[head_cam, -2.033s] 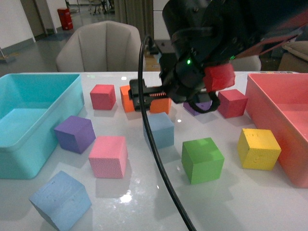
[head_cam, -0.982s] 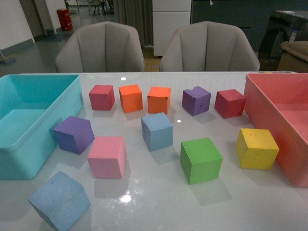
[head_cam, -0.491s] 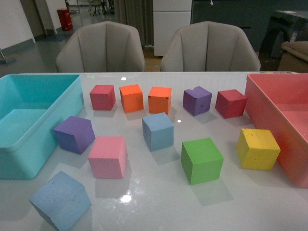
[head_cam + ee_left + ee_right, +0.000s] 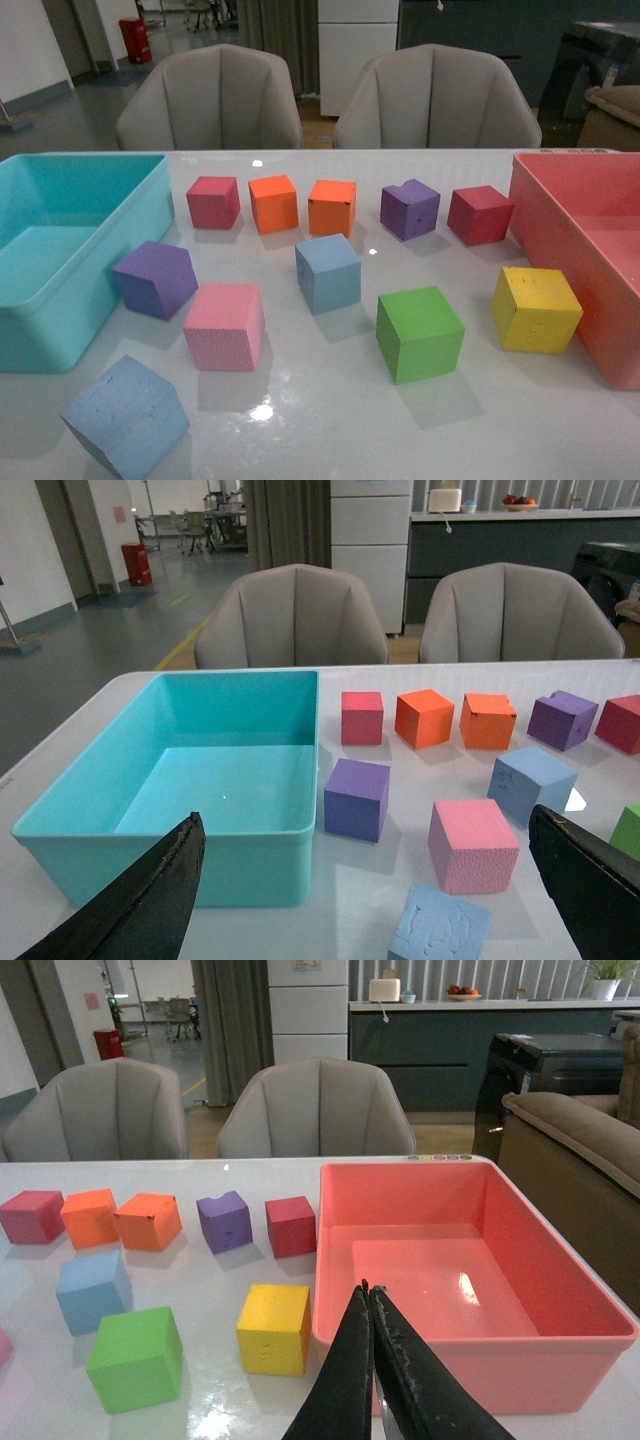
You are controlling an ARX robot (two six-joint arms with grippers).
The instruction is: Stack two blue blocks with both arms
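White table (image 4: 330, 430), viewed across its width. At far left, a turquoise bin (image 4: 60, 340); at far right, a pink bin (image 4: 570, 270). Near the front-left corner, alone and turned at an angle: one blue block (image 4: 125, 415). Mid-table, between and slightly behind the pink cube (image 4: 224, 325) and green cube (image 4: 420, 332): the other blue block (image 4: 328, 272), well apart from the first. Left gripper (image 4: 362, 820) spread wide, grasping nothing. Right gripper (image 4: 368, 1290) pinched closed on nothing, hovering by the pink bin's near wall.
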